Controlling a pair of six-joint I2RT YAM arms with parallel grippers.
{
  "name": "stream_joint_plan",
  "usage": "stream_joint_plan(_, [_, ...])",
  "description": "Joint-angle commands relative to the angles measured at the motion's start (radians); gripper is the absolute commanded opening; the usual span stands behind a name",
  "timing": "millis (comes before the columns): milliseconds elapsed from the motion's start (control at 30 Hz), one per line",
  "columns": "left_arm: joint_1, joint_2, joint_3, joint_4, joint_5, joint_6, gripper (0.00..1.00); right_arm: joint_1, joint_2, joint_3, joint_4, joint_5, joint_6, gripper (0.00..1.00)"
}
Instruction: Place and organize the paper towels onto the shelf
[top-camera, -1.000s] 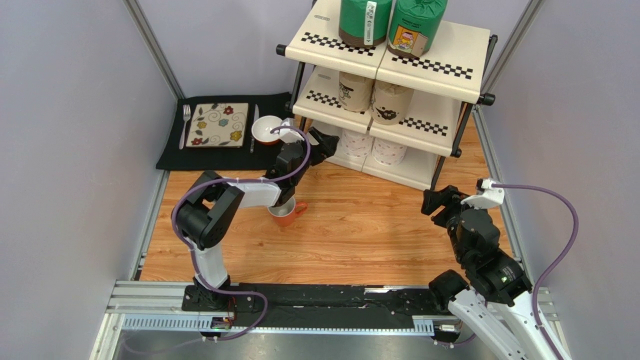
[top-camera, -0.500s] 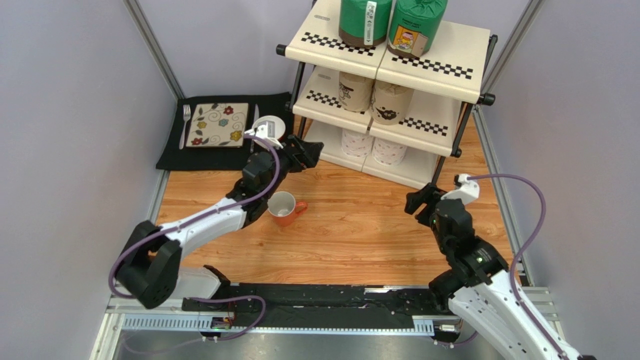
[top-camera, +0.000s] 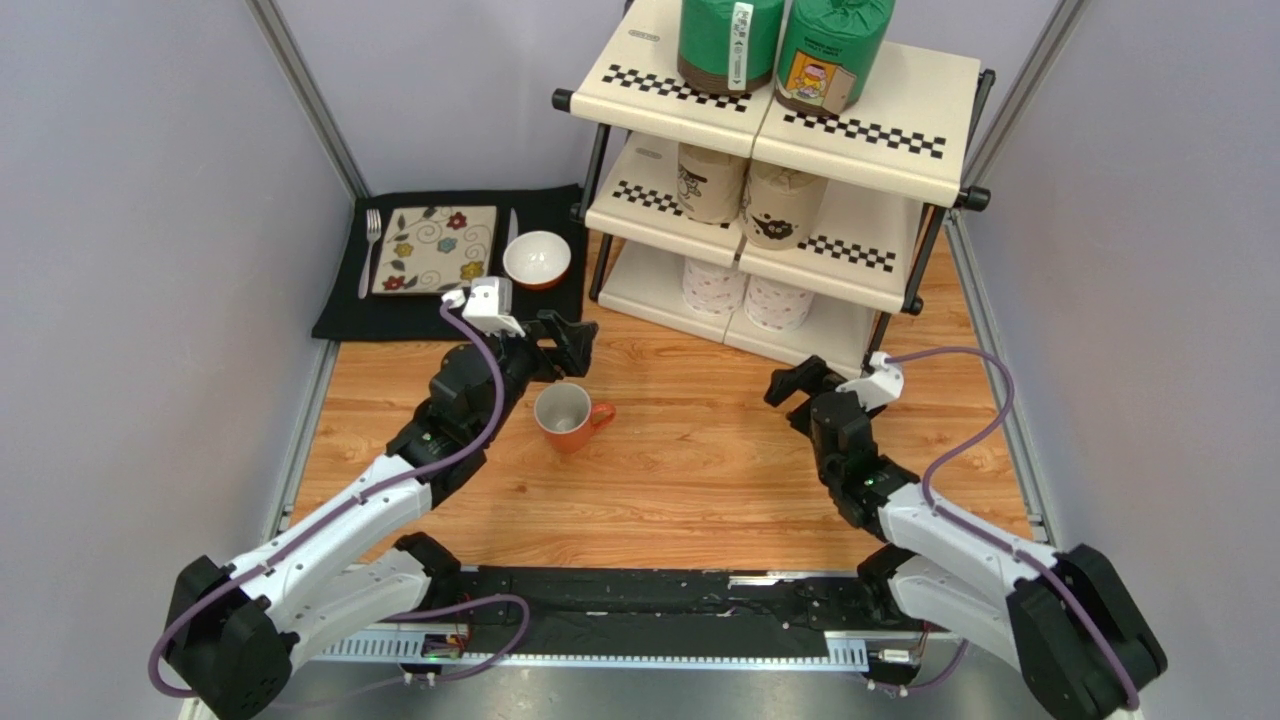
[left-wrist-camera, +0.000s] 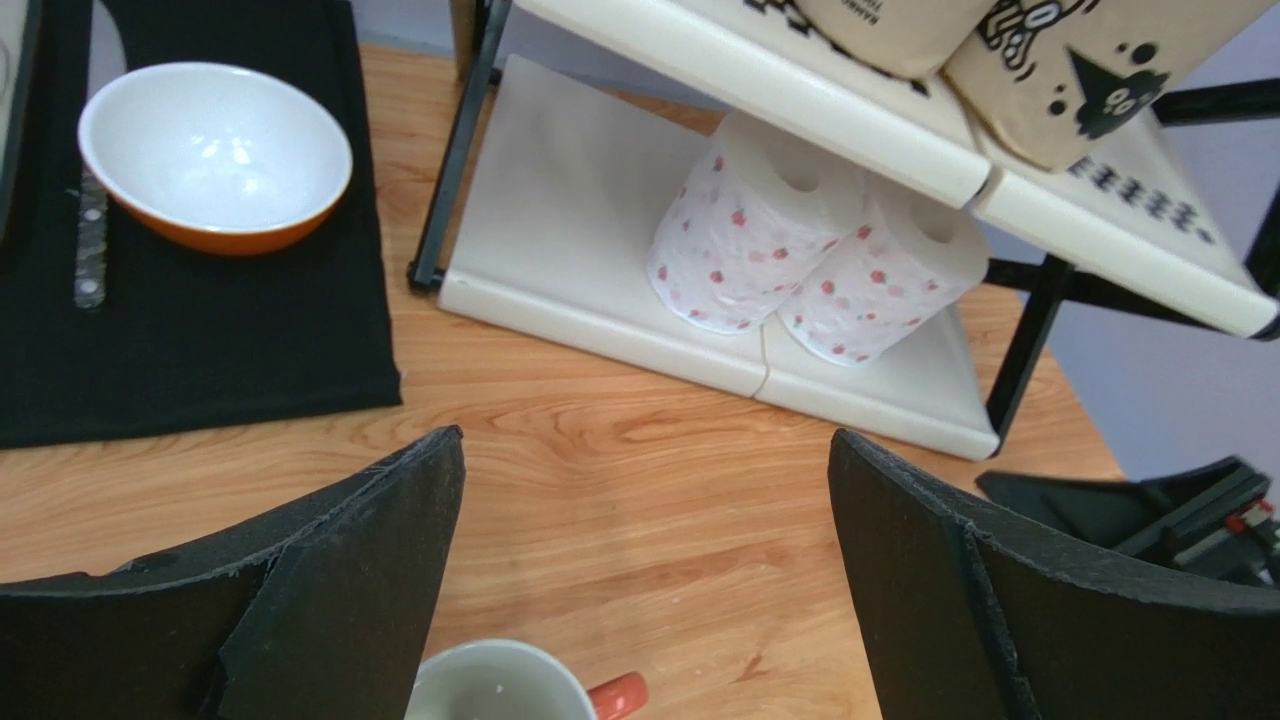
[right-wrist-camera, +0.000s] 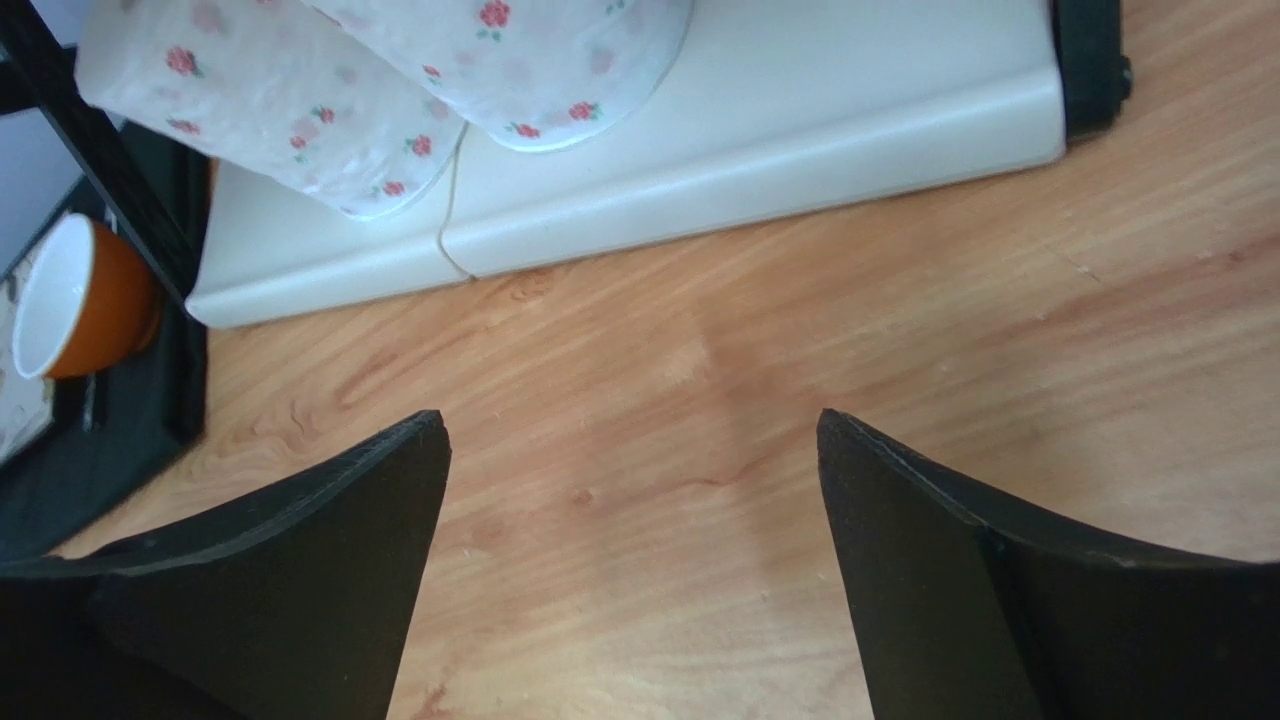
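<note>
While left tool (left-wrist-camera: 643, 458) and right tool (right-wrist-camera: 631, 435) gape empty | paper towels (left-wrist-camera: 804, 248) ahead on shelf (left-wrist-camera: 579, 225)

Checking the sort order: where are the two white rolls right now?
In the top view the white rolls sit side by side, touching, on the bottom tier of the shelf, under the tan rolls.

Pale lilac-grey panel walls (top-camera: 135, 225) enclose a warm wood-grain surface (top-camera: 706, 480); a silver aluminium rail (top-camera: 286, 593) runs at 6 o'clock
</note>
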Motion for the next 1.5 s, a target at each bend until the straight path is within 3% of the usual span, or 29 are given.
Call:
stream_joint_plan(0, [0.006,0.005,0.023,-0.057,-0.016,0.061,0.99,0.003,0.097,0.081,0.325,0.123,0.001,1.0])
stream_joint_plan(333, [0.054,0.041,0.04,-0.053,0.026,0.07,0.99,-0.079,0.412,0.118,0.656,0.06,0.066,1.0])
stream_joint_plan(433, [0.075,0.044,0.037,-0.05,0.039,0.068,0.99,-0.102,0.524,0.103,0.837,0.034,0.091,1.0])
stream_joint_plan(533, [0.097,0.048,0.03,-0.047,0.059,0.065,0.99,-0.112,0.671,0.08,1.098,0.034,0.103,0.99])
stream_joint_plan(567, [0.1,0.05,0.029,-0.047,0.066,0.065,0.99,-0.112,0.758,0.077,1.255,0.031,0.097,0.99])
stream_joint_plan(700, [0.121,0.056,0.024,-0.038,0.083,0.064,0.99,-0.122,0.823,0.104,1.275,0.02,0.153,0.99])
stream_joint_plan(1000, [0.141,0.067,0.018,-0.021,0.106,0.052,0.99,-0.122,0.716,0.112,1.273,0.037,-0.012,0.99])
stream_joint_plan(1467, [0.152,0.097,0.006,-0.005,0.128,0.039,0.99,-0.234,0.774,0.187,1.272,0.025,0.045,0.99])
